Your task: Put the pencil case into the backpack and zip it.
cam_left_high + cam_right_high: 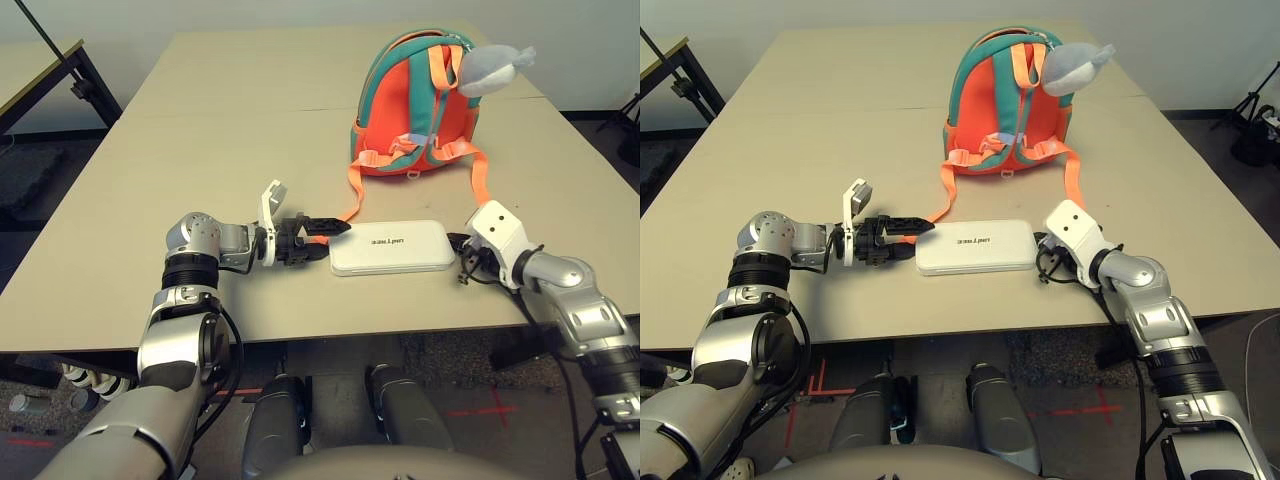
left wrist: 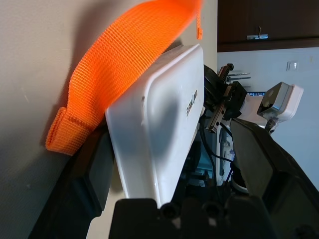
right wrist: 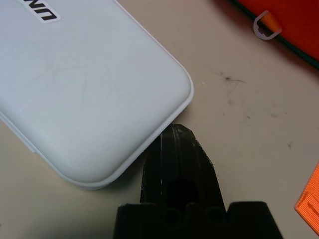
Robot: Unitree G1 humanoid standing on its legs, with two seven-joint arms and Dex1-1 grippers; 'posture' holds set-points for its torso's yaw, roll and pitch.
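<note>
The white pencil case (image 1: 392, 248) lies flat near the table's front edge. In front of the orange and teal backpack (image 1: 415, 100), which stands upright further back. My left gripper (image 1: 337, 243) is open, and its fingers (image 2: 94, 174) straddle the case's left end. An orange webbing strap (image 2: 114, 74) from the backpack lies against that end. My right gripper (image 1: 458, 252) is shut, its fingertips (image 3: 177, 149) pressed against the right end of the pencil case (image 3: 84, 89).
A grey plush charm (image 1: 490, 68) hangs at the backpack's top. A second orange strap (image 1: 480, 180) trails down toward my right wrist. Another table (image 1: 30, 60) stands at the far left, and the table's front edge (image 1: 330, 340) runs beneath my arms.
</note>
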